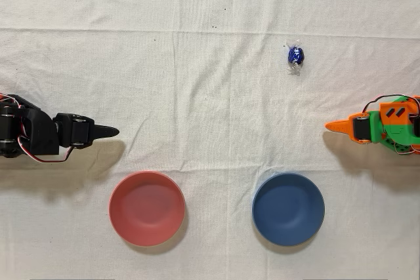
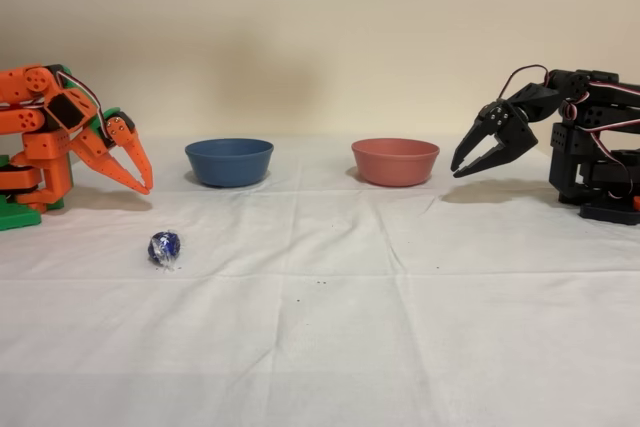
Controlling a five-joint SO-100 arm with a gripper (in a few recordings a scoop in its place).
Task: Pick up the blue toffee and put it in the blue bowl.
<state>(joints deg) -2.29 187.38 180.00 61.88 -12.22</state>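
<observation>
On the white-clothed tabletop point(image 1: 197, 83) the blue toffee point(image 1: 296, 56) is lying untouched, well apart from the blue bowl point(image 1: 288, 209). Nothing is starting yet — the orange tool point(image 2: 143, 183), empty and closed, is hanging back; reaching out and opening over the toffee likely comes next.

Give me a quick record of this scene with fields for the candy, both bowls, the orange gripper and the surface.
candy: blue toffee lying on the cloth, apart from both bowls, untouched
target: blue bowl, empty, upright
other bowl: pinkish-red bowl, empty, beside the blue one
gripper: orange gripper holds nothing, tips pointing down near the blue bowl in the fixed view, clear of the toffee
surface: white cloth, creased
task status: pick not yet begun
</observation>
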